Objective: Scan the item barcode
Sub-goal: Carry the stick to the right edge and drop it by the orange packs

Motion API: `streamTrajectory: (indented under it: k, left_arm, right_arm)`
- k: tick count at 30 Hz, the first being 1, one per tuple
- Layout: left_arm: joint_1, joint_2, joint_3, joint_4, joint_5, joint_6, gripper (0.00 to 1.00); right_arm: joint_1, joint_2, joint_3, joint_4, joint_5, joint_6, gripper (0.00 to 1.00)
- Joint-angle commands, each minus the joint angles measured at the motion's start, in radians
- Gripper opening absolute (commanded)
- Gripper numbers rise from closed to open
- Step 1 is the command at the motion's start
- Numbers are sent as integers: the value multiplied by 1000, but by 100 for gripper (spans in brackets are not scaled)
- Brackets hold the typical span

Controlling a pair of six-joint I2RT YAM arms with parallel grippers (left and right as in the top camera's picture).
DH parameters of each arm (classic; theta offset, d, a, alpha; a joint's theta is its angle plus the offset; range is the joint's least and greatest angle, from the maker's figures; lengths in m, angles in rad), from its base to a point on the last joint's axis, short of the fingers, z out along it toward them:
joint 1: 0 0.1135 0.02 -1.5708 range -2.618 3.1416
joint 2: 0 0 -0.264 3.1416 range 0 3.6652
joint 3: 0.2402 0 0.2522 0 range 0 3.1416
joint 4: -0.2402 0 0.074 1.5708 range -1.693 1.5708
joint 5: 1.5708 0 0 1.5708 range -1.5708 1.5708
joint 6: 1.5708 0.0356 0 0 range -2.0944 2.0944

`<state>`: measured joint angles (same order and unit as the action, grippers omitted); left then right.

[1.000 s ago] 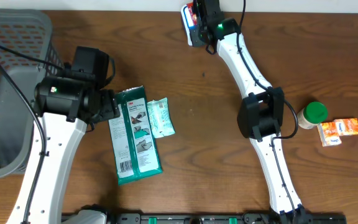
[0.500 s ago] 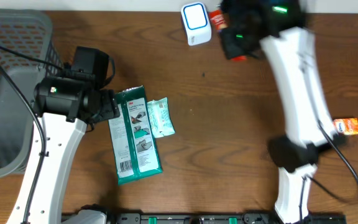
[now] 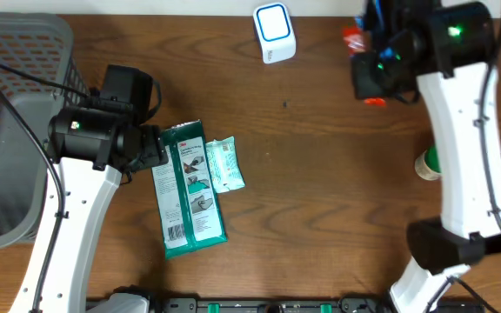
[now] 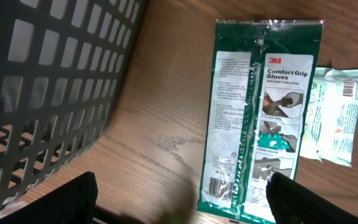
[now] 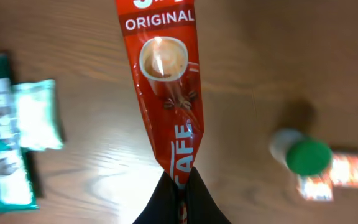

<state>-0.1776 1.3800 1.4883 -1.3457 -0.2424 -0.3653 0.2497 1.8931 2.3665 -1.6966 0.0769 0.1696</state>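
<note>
The right gripper (image 5: 179, 188) is pinched tight on one end of a red coffee sachet (image 5: 165, 81). In the wrist view the sachet runs straight out from between the dark fingers (image 5: 157, 206). Its printed face shows the word ORIGINAL and a cup of coffee. From overhead, the right gripper (image 3: 377, 75) is right of centre, toward the far edge of the table (image 3: 320, 200). Red ends of the sachet (image 3: 352, 39) stick out on either side of it. The white and blue scanner (image 3: 274, 33) stands at the far edge, to the left of the sachet and apart from it.

Below the sachet in the wrist view, a green-capped bottle (image 5: 307, 157) and a blurred orange box (image 5: 350, 171) sit on the table.

The left gripper (image 4: 185, 202) has its fingers spread wide and holds nothing. It is at the left, between the grey basket (image 4: 48, 93) and a green glove pack (image 4: 260, 118). The pack lies flat just beyond the fingers. A pale wipes packet (image 4: 335, 115) lies against the pack's right side.
</note>
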Motion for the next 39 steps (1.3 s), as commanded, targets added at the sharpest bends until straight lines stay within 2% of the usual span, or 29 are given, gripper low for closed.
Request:
streamTrajectory:
  k: [1, 7, 17, 21, 26, 29, 30, 31, 33, 34, 36, 39]
  left_arm:
    - [2, -1, 4, -4, -13, 2, 88]
    - [2, -1, 4, -4, -13, 2, 88]
    - [2, -1, 4, -4, -13, 2, 88]
    - [2, -1, 4, -4, -13, 2, 88]
    - [2, -1, 4, -4, -13, 2, 88]
    - [2, -1, 4, -4, -13, 2, 88]
    - [2, -1, 4, -4, -13, 2, 88]
    - [2, -1, 4, -4, -13, 2, 88]
    - [2, -1, 4, -4, -13, 2, 88]
    - [2, -1, 4, -4, -13, 2, 88]
    - [2, -1, 4, -4, -13, 2, 88]
    - [2, -1, 4, -4, -13, 2, 88]
  right_arm:
    - [-95, -159, -159, -2, 190, 132, 1]
    - [-266, -204, -407, 77, 234, 151, 1]
    - [-566, -204, -820, 540, 229, 138, 1]
    - [-667, -204, -939, 696, 124, 141, 1]
    - [-737, -204, -1056, 838, 43, 140, 11]
    - [-756, -204, -1122, 919, 33, 137, 4]
    - [-757, -204, -1140, 943, 16, 117, 4]
    - [-756, -204, -1162, 970, -8, 86, 11]
    - [-756, -204, -1192, 1009, -50, 47, 44]
    - [-756, -204, -1203, 1019, -58, 45, 56]
    - [-756, -204, -1213, 1024, -61, 46, 66]
    - [-755, -204, -1214, 1023, -79, 41, 71]
